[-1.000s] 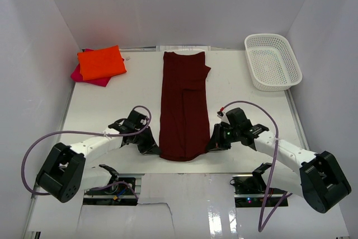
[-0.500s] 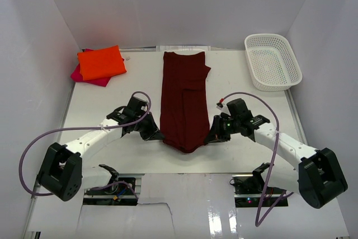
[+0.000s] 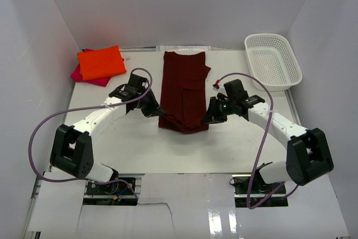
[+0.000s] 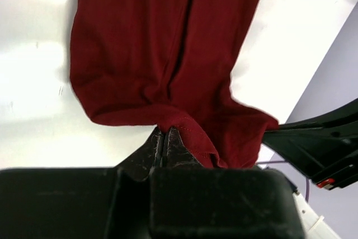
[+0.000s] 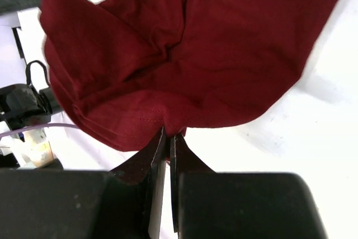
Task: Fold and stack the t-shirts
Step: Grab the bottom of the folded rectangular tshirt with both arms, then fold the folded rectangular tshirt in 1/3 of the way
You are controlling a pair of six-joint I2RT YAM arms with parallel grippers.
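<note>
Over the last second the maroon t-shirt (image 3: 182, 85) has gone from lying full length down the middle of the table (image 3: 240, 149) to being doubled back on itself. Its hem (image 4: 190, 132), which lay near the 6 o'clock edge, now hangs lifted about halfway toward the collar at 12 o'clock, so the strip of cloth looks much shorter from above. That reads as the lengthwise halving fold being well under way but not finished (the carried end is not yet laid flat, and it sags between the two grips). The left gripper (image 3: 155, 110) is pinched tight on the hem corner at the shirt's 9 o'clock side, and the wrist view shows its fingertips closed with red cloth between them. The right gripper (image 3: 207, 117) is clamped the same way on the corner at 3 o'clock. The left arm (image 3: 95, 121) and right arm (image 3: 274, 124) have both stretched forward from their bases, elbows out and forearms angled inward, so the wrists face each other across the cloth. The orange t-shirt (image 3: 100, 62) sits folded on the magenta t-shirt (image 3: 84, 75) at 10 o'clock, where this one likely belongs next. The basket (image 3: 272, 60) stands at 2 o'clock.
</note>
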